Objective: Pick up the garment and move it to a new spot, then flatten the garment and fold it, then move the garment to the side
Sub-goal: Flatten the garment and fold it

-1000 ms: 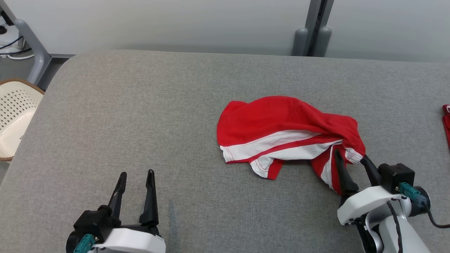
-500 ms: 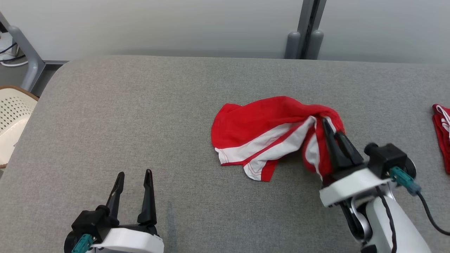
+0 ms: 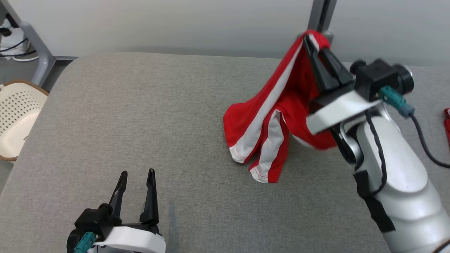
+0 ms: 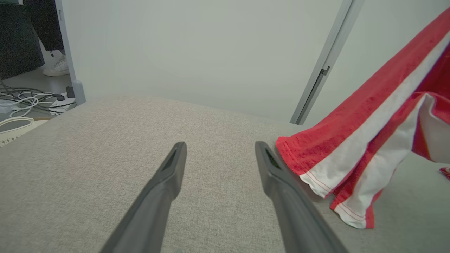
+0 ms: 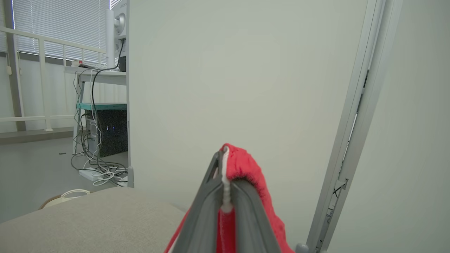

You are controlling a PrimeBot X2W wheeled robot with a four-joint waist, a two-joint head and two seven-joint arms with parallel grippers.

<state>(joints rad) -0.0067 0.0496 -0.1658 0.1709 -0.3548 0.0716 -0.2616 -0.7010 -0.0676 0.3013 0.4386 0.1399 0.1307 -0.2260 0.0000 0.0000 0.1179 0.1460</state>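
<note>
The garment [image 3: 277, 116] is red with white stripes. It hangs from my right gripper [image 3: 311, 44], which is shut on its top edge and raised above the grey table [image 3: 140, 116]. Its lower hems still reach the table surface. In the right wrist view the garment [image 5: 242, 165] is pinched between the closed fingers [image 5: 207, 200]. My left gripper [image 3: 135, 175] rests open near the front left of the table, with nothing between its fingers. The left wrist view shows the draped garment [image 4: 369, 140] to the right of that gripper [image 4: 219, 149].
A white perforated basket [image 3: 15, 116] stands off the table's left edge. Another red cloth [image 3: 446, 123] lies at the far right edge. A grey post [image 3: 320, 17] and a pale wall stand behind the table.
My right gripper closed on the garment's right end and lifted it up and back, so the cloth now hangs instead of lying in a heap. The left gripper stayed put.
</note>
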